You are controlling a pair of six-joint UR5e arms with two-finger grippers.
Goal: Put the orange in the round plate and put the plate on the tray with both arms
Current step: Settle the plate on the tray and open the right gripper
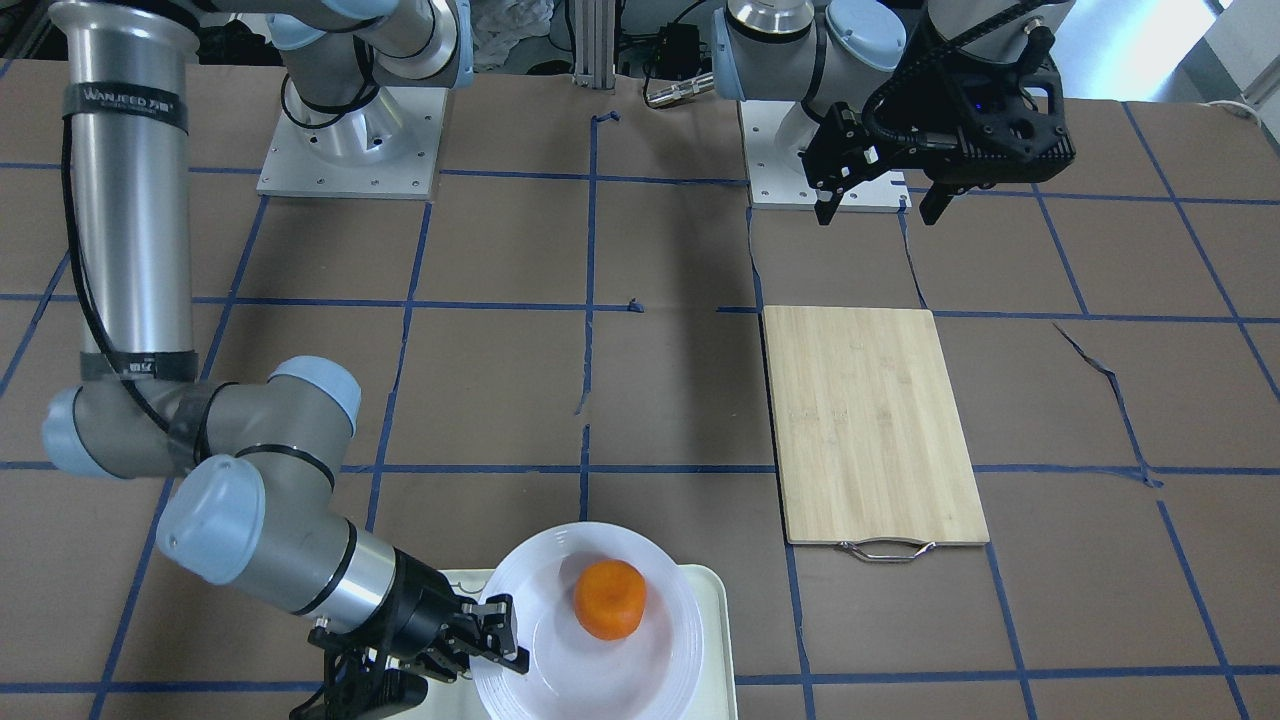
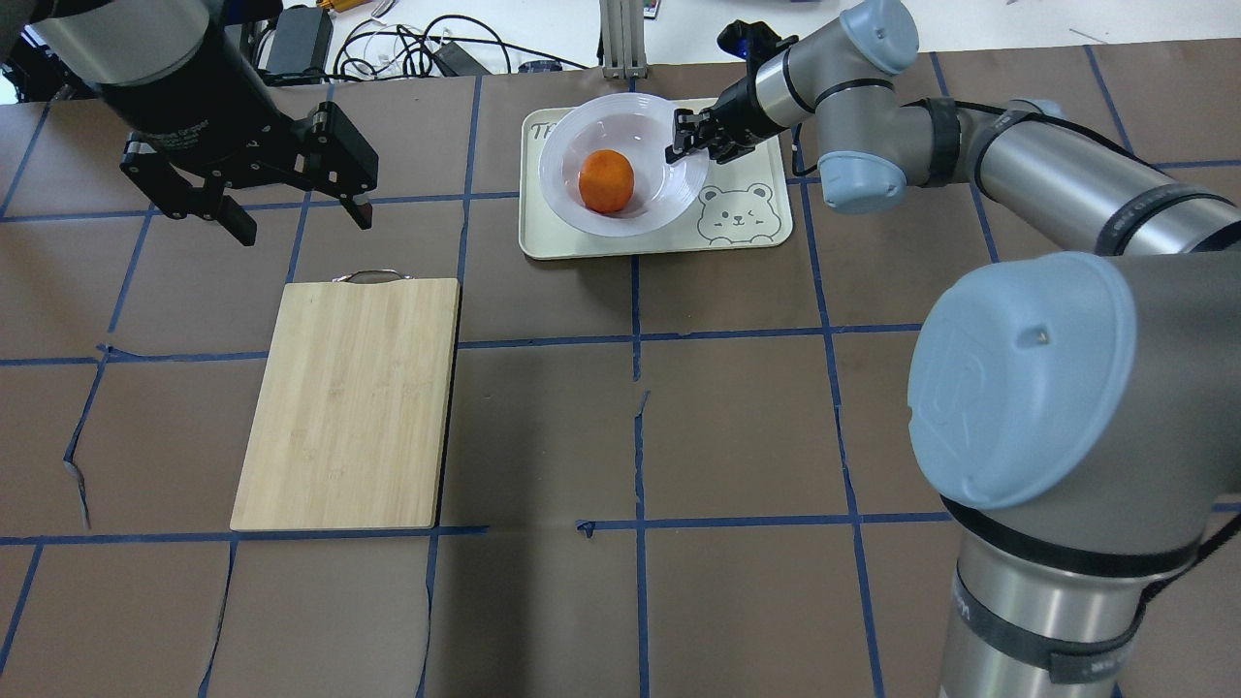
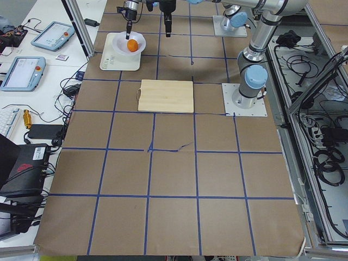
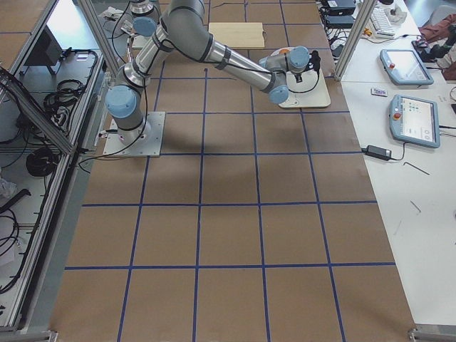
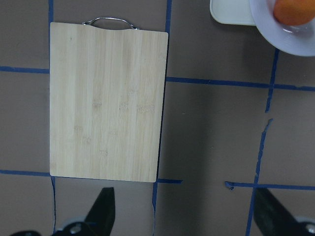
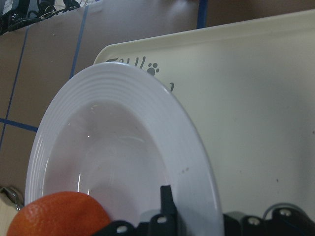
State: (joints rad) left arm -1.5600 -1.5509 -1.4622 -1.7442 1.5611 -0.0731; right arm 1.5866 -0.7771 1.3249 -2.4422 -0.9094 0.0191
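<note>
Right hand point(image 2: 677, 137) pinches glossy white round plate point(image 2: 560, 160) holding dimpled orange point(image 2: 606, 180).

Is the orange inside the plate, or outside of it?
Inside. The orange rests in the sunken centre of the white plate, and the plate is over the tray.

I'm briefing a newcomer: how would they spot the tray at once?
On the brown taped table, look beneath the white round plate holding the orange. The tray is cream, rounded-cornered, with a drawn bear face, unlike the bare bamboo cutting board.
</note>
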